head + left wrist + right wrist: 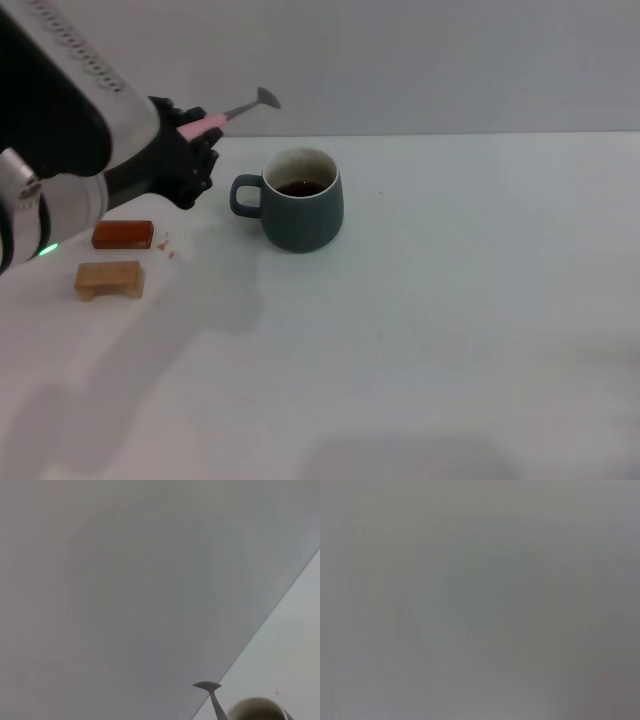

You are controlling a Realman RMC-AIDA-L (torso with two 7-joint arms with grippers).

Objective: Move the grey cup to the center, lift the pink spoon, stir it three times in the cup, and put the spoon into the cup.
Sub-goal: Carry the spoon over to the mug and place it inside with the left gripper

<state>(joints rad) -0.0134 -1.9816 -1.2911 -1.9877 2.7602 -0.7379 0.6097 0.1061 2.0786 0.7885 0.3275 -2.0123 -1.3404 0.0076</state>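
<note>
Left gripper, upper left of the head view, clamps the pink spoon by its handle, bowl raised toward the grey cup at centre, probably lined up for stirring. Right gripper is out of sight.

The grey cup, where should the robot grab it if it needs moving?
Probably by the loop handle of the grey cup. It sticks out toward the robot's left, so a tool coming from that side could close on it. The round body looks wide, and dark liquid inside means keeping it upright.
</note>
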